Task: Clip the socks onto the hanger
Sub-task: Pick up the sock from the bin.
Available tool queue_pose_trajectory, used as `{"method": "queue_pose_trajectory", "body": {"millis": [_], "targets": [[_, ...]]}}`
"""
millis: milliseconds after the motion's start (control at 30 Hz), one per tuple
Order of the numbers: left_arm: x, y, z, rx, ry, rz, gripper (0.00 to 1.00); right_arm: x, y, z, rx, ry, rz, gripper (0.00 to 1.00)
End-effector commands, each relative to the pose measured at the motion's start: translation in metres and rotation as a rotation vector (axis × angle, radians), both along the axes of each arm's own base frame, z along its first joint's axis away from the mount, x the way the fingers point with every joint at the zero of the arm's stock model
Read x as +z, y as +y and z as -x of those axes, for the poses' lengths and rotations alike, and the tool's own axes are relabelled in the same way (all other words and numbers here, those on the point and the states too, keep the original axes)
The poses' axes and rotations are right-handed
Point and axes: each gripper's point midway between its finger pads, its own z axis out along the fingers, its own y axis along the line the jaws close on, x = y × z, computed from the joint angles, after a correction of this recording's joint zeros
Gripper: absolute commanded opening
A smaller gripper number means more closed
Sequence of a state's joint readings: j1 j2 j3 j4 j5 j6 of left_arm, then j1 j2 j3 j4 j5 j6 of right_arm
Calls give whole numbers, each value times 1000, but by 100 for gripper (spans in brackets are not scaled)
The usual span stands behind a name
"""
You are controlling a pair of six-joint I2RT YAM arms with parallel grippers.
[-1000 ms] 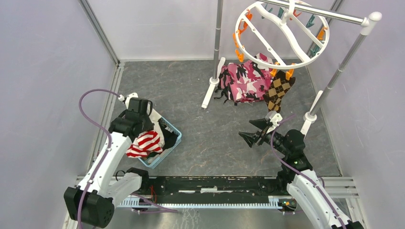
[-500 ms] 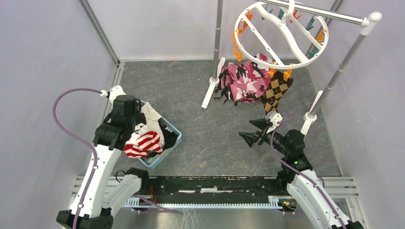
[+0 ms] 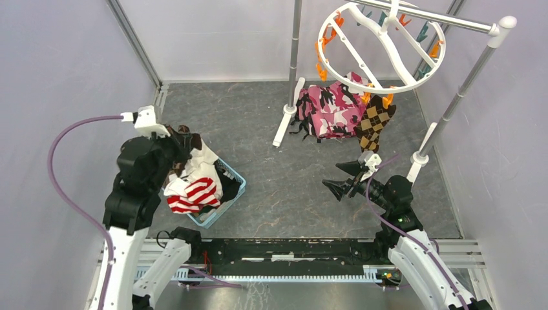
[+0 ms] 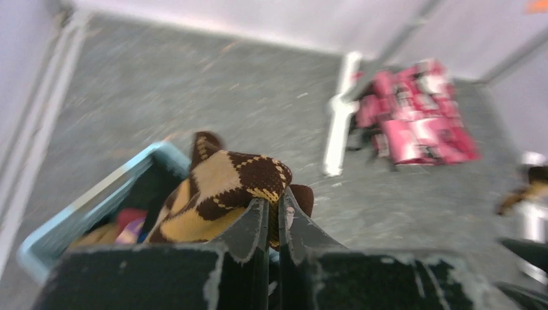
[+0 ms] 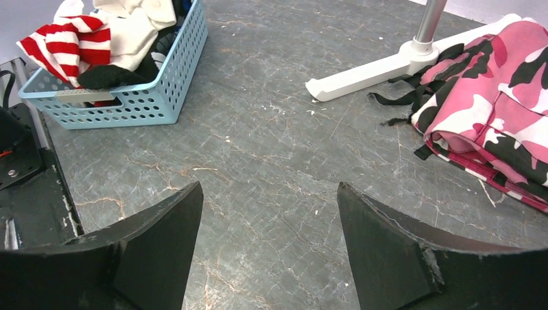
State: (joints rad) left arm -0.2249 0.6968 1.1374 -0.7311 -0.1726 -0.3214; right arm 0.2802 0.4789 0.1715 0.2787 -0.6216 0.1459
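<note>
Top external view: grey table inside pale walls, silver rail on white-capped poles at far right. Hanger hangs off the rail, round white ring with crossbars, tilted, orange pegs and teal pegs round the rim. Pink camo cloth lies heaped on the table below the ring, beside the pole foot. Blue basket sits at near left, stuffed with laundry: red-and-white striped sock draped over its near edge, white fabric beside it, dark items under. Hanging argyle sock is pegged to the ring's near rim and dangles just right of the camo cloth. Left gripper is raised over the basket's far corner, jaws clenched on held argyle sock, brown and tan diamonds, bunched above the fingertips; left wrist view is blurred. Right gripper is released, jaws wide apart, nothing between them, low over bare table right of basket and in front of camo cloth, well apart from both.
</note>
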Motion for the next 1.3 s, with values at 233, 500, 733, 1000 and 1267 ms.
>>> {"method": "queue_pose_trajectory", "body": {"millis": [233, 500, 733, 1000, 1267], "targets": [[106, -144, 19, -859, -409, 317, 2, 49, 28, 29, 195, -191, -79, 83], [72, -226, 43, -1173, -390, 455, 2, 87, 46, 41, 254, -376, -86, 83], [38, -267, 66, -1360, -391, 479, 2, 80, 55, 33, 235, -376, -60, 83], [16, -277, 97, -1544, -405, 519, 2, 62, 64, 32, 266, -341, -25, 84], [11, -283, 100, -1588, -420, 500, 2, 42, 95, 42, 334, -265, 6, 81]]}}
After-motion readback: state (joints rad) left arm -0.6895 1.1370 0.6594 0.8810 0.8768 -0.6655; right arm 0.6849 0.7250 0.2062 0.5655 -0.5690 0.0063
